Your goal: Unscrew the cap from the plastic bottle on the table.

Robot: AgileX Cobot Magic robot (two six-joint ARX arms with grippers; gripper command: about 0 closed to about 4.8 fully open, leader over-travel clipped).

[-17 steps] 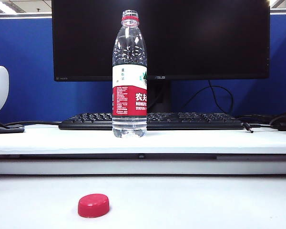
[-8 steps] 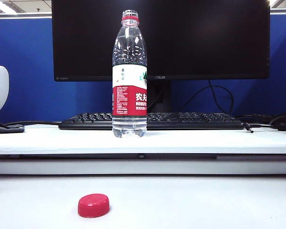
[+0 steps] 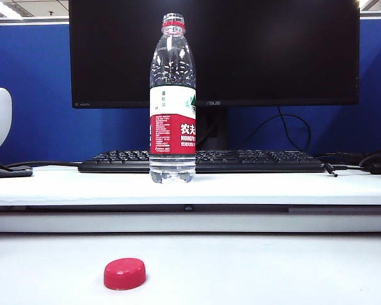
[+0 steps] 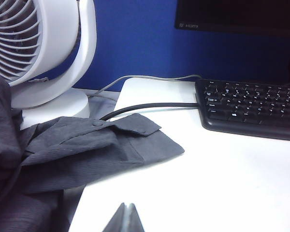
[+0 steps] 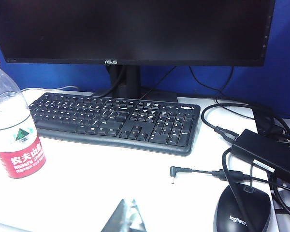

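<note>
The cap (image 3: 124, 274) is seen lying on the lower, near level of the white table (image 3: 273, 267), rim down, well apart from the plastic bottle (image 3: 172, 101). The bottle is left standing upright on the raised ledge, just in front of the black keyboard (image 3: 241, 160), its clear threaded mouth bare above the thin red neck ring. Compared with the exterior pictures of the last second, nothing is found to have shifted: cap, bottle and keyboard are all exactly where they were. That stillness, with the cap already off, is judged to mean the unscrewing is done and only the retreat of the arms remains, if anything.

Neither arm is to be seen in the exterior view. The left gripper (image 4: 124, 218) is shown only as a dark closed tip at the edge of its wrist view, the fingers pressed together on nothing, held over the left end of the desk near a grey cloth (image 4: 96, 145) and a white desk fan (image 4: 43, 43). The right gripper (image 5: 126, 216) is likewise drawn together and empty, held near the bottle (image 5: 14, 130) with the keyboard (image 5: 116, 121), the monitor (image 5: 135, 29) and a Logitech mouse (image 5: 241, 212) beyond. No contact with bottle or cap is made by either.
</note>
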